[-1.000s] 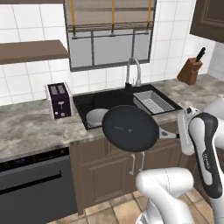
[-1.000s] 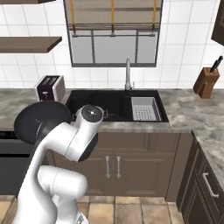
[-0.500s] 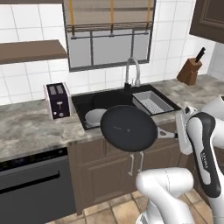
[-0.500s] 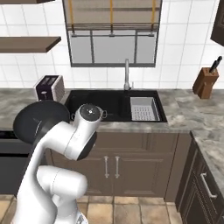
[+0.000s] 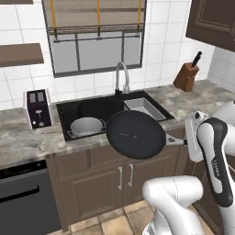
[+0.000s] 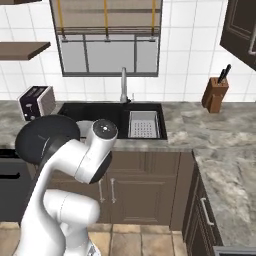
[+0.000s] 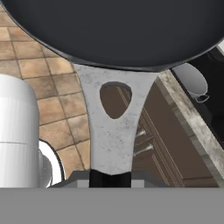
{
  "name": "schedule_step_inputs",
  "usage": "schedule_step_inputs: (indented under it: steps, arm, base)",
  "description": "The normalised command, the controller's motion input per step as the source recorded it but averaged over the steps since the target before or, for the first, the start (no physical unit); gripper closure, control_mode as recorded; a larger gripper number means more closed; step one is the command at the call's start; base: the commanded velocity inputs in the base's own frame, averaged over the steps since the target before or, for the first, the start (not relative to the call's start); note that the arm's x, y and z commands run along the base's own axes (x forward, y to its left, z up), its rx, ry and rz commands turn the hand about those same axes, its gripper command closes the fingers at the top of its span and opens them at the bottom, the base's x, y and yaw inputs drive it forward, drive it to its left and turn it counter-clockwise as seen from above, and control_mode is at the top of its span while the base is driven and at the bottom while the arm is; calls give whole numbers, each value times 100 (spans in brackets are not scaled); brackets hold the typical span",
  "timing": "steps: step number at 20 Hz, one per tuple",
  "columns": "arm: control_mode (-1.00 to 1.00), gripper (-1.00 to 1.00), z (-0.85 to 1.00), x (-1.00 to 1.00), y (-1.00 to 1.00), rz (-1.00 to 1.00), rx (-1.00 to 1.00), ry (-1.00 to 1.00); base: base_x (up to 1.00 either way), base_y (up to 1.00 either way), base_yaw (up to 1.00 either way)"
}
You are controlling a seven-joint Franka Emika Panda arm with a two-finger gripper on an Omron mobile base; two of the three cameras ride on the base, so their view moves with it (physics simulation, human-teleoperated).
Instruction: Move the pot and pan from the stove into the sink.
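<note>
From my seat I can make out one bit of lettering: a small dark mark printed lengthwise on the white forearm of the arm in the left base view, too blurred and tiny for me to read. I find no readable label, brand, number or sign on the pan, the pot, the toaster, the knife block or the cabinet fronts.

The pot is set inside the sink, at its left end, with a rack at the right end. The pan is held in the air before the sink's front edge. A toaster stands left of the sink, a knife block well to its right.
</note>
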Motion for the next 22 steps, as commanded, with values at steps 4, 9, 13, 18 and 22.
schedule_step_inputs:
  steps: [4,9,13,18,22]
  arm:
    - [100,100,0,0,0,0,0,0]
    - [100,100,0,0,0,0,0,0]
    - [100,100,0,0,0,0,0,0]
    - [100,100,0,0,0,0,0,0]
    - [-100,100,0,11,1,0,0,1]
  base:
    - [39,0,0]
    - [80,1,0]
    - [78,0,0]
    - [47,1,0]
    - [0,0,0]
